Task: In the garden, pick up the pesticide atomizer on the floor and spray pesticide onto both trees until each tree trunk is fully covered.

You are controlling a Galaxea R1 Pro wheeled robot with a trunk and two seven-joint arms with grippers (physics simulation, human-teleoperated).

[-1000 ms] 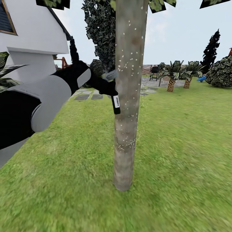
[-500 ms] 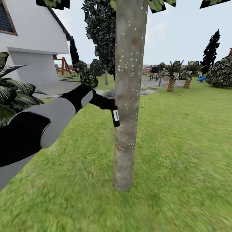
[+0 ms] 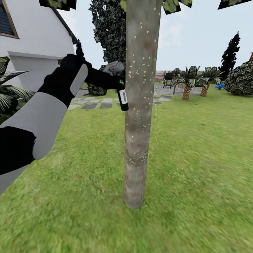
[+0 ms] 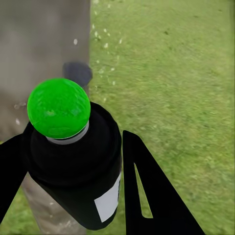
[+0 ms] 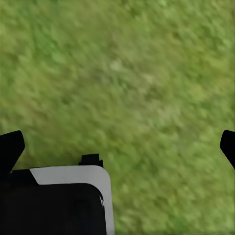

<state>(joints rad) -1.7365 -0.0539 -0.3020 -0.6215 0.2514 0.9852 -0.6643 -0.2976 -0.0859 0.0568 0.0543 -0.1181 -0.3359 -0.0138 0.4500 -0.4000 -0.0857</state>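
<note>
One trunk (image 3: 138, 105) is partly done — white specks (image 3: 140, 75) dot its upper and middle bark, the base looks bare, and a second tree awaits. Left gripper (image 3: 117, 81) is clamped on the atomizer (image 3: 122, 96), just beside the trunk's left side, long axis near vertical, green head up — nozzle aimed at the bark. Right gripper (image 5: 117, 142) hangs wide apart, empty, over grass (image 5: 147, 73).

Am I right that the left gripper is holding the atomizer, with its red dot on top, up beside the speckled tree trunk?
Not quite: the dot is green, as the left wrist view shows. Otherwise yes, the left gripper holds the atomizer beside the speckled tree trunk.
</note>
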